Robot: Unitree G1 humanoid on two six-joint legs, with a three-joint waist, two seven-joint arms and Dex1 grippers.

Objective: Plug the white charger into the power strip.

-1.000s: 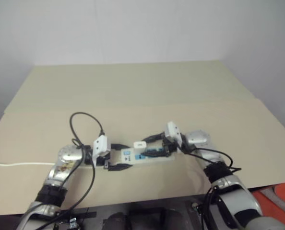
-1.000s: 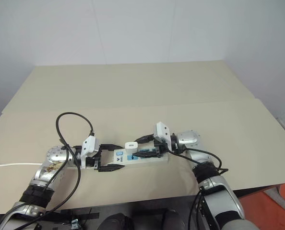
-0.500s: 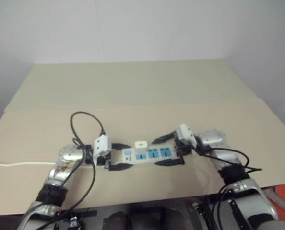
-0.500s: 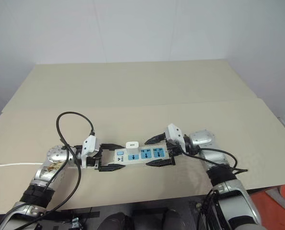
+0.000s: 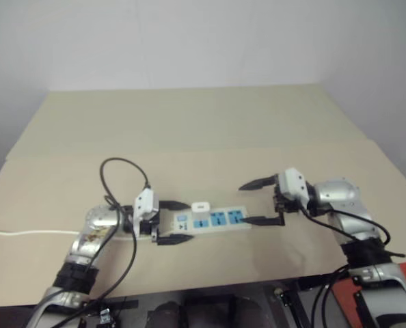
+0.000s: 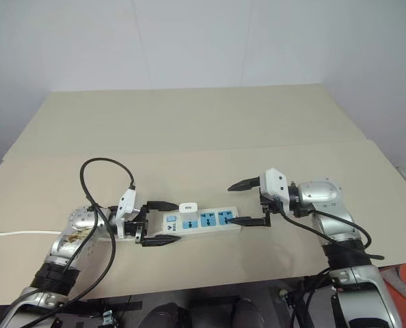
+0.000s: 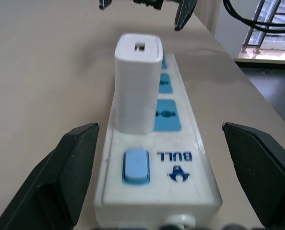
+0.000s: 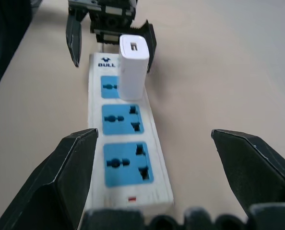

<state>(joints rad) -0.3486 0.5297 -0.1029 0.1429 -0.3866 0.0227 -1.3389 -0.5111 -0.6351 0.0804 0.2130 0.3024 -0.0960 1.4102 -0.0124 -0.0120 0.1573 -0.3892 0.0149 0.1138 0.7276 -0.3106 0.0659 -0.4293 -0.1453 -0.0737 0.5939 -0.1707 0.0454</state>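
Looking down from the head views, you see the power strip [image 6: 199, 221] lying flat on the beige desk [image 6: 189, 130], with the white charger [image 6: 187, 207] standing upright in the socket nearest its switch end. Your left tool [image 6: 160, 223] sits at that switch end, fingers spread to either side of the strip and touching nothing. Your right tool [image 6: 247, 203] hangs just off the far end, fingers wide apart and empty. A black cable [image 6: 97, 184] loops above the left wrist.

From the left wrist, the charger [image 7: 137, 81] blocks the first blue socket.

From the right wrist, two blue sockets [image 8: 122, 143] lie bare before the charger [image 8: 133, 64].
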